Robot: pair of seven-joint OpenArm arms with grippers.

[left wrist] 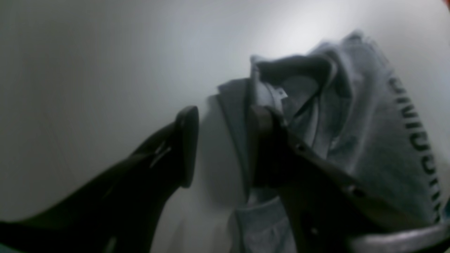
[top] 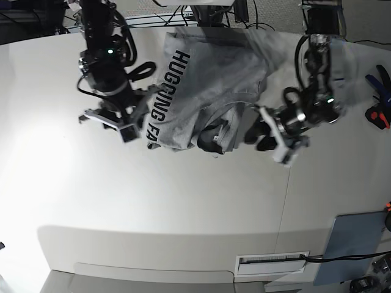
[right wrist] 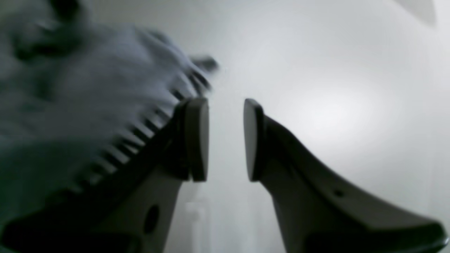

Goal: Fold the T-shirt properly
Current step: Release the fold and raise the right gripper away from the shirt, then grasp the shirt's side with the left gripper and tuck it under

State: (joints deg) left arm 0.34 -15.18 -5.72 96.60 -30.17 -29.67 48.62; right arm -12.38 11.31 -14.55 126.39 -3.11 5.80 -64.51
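The right claw (top: 135, 116) hangs over the table (top: 153, 201), its jaws parted with only bare surface between them; the shirt (top: 208, 85) lies bunched just beside it, lettered edge nearest, by its left finger (right wrist: 197, 140) in the wrist view. The left claw (top: 259, 131) also stands apart, gripping nothing, though one finger (left wrist: 262, 147) shows in front of the crumpled collar folds in its wrist view.

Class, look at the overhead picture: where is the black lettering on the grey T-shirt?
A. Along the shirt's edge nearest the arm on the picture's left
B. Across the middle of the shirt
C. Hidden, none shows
A: the lettering runs down the T-shirt edge beside that arm.
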